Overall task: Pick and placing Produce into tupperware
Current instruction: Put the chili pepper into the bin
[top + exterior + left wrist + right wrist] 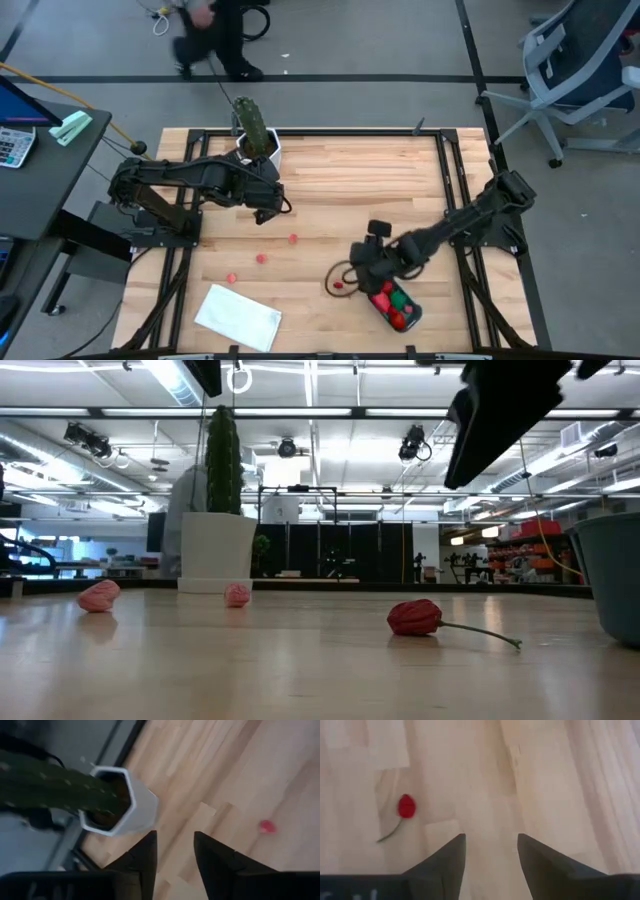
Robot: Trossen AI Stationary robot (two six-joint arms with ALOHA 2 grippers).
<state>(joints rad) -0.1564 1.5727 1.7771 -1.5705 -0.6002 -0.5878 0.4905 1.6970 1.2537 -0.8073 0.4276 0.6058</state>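
The teal tupperware [397, 306] sits near the table's near right corner, with red and green produce inside; its wall shows in the low view [610, 575]. Three small pink-red pieces [293, 238] [261, 258] [232, 278] lie loose on the wood. A red piece with a thin stem [340, 285] [413, 617] [406, 806] lies just left of the tupperware. My right gripper [362, 262] [491, 845] hovers open above the table beside that piece. My left gripper [272, 207] [175, 845] is open, raised near the cactus pot [120, 802]; a red piece [266, 826] lies beyond it.
A tall green cactus [252, 122] in a white pot [217, 550] stands at the table's far edge. A flat white sheet [237, 318] lies near the near left corner. A person [210, 30] walks beyond the far edge; an office chair [580, 70] stands off to the right.
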